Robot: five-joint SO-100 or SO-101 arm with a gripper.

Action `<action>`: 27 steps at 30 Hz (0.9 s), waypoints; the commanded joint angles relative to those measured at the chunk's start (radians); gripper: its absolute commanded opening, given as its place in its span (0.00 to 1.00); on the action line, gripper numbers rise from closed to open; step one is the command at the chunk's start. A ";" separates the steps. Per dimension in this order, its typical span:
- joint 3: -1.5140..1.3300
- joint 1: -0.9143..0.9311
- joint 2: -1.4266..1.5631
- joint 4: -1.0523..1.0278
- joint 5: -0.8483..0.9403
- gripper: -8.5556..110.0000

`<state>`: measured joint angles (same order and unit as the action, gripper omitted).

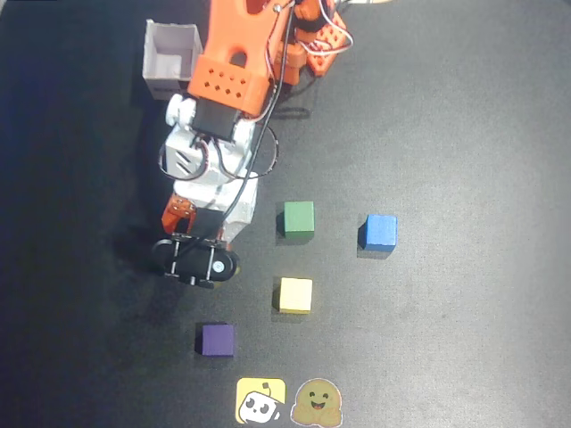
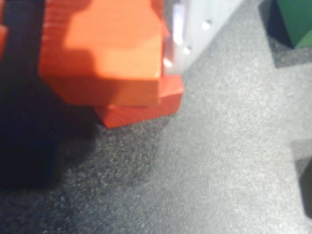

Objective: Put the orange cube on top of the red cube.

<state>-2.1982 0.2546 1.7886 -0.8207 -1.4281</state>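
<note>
The wrist view is filled at upper left by the orange cube [image 2: 122, 44]. It rests on the red cube [image 2: 141, 112], which sticks out below it and to its right. My gripper [image 2: 92, 44] straddles the pair. The white finger [image 2: 187, 29] lies against the orange cube's right side. A dark gap separates the cube's left side from the orange finger [image 2: 2, 39] at the frame's left edge, so the jaws look open. In the overhead view my gripper [image 1: 183, 221] points down left of centre, and the arm covers both cubes.
A green cube [image 1: 299, 218], a blue cube [image 1: 380, 231], a yellow cube [image 1: 295, 294] and a purple cube [image 1: 217, 339] lie spread over the black mat. A small white box [image 1: 171, 58] stands at the top left. Two stickers [image 1: 287, 401] sit at the front edge.
</note>
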 commanded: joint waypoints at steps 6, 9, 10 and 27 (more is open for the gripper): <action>-0.029 -0.021 0.123 0.005 -0.018 0.29; -0.054 -0.034 0.181 0.002 -0.020 0.29; -0.061 -0.037 0.204 -0.003 -0.018 0.29; -0.334 -0.222 0.802 -0.118 -0.014 0.07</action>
<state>-2.5234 0.0752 2.5096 -0.9281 -1.4128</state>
